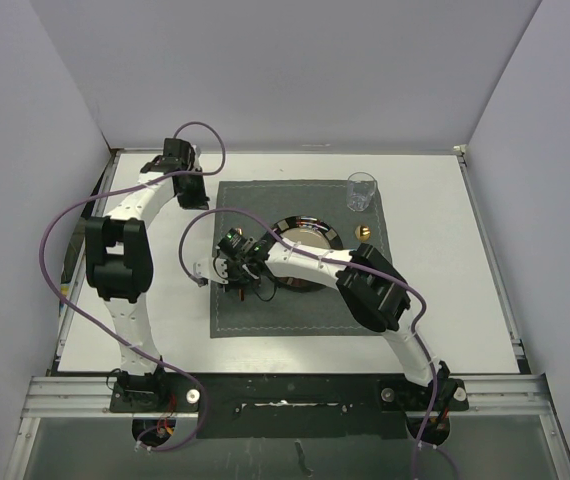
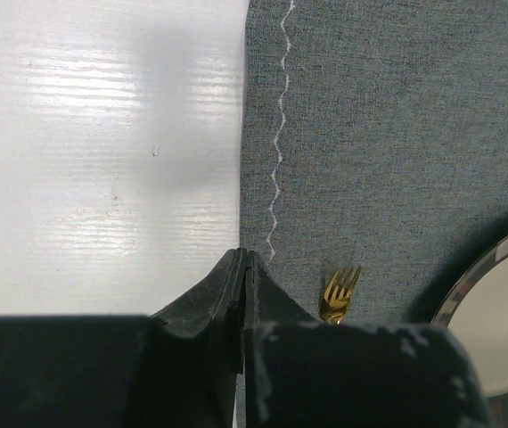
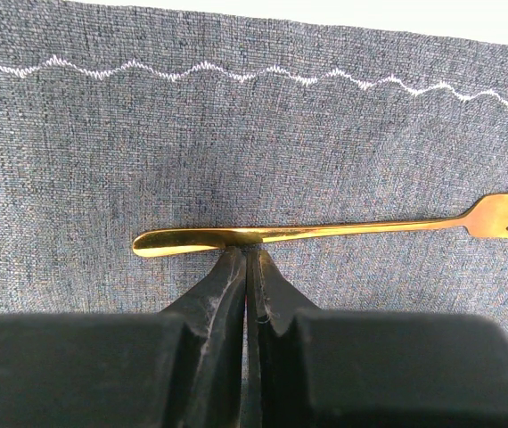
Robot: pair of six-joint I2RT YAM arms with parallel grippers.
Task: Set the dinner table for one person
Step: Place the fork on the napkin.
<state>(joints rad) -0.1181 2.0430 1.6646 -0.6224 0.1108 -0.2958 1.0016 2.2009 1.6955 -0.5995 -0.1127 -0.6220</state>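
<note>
The white dinner table [image 1: 445, 300] bears a dark grey stitched placemat [image 1: 295, 318] with a checker-rimmed plate [image 1: 317, 228] on it. My right gripper [image 1: 237, 275] is shut over the placemat's left part. In the right wrist view its tips [image 3: 248, 252] touch the handle of a gold fork [image 3: 343, 229] that lies flat across them; the fork is not between the jaws. My left gripper [image 1: 195, 197] is shut and empty at the placemat's far left corner. In the left wrist view [image 2: 243, 256] it hangs over the placemat's edge, with the fork's tines [image 2: 340, 292] and the plate [image 2: 503, 330] nearby.
A clear glass [image 1: 361, 190] stands at the placemat's far right corner. A small gold item [image 1: 364, 231] lies to the right of the plate. White walls close in the table on three sides. The arm bases sit on a rail [image 1: 285, 392] at the near edge.
</note>
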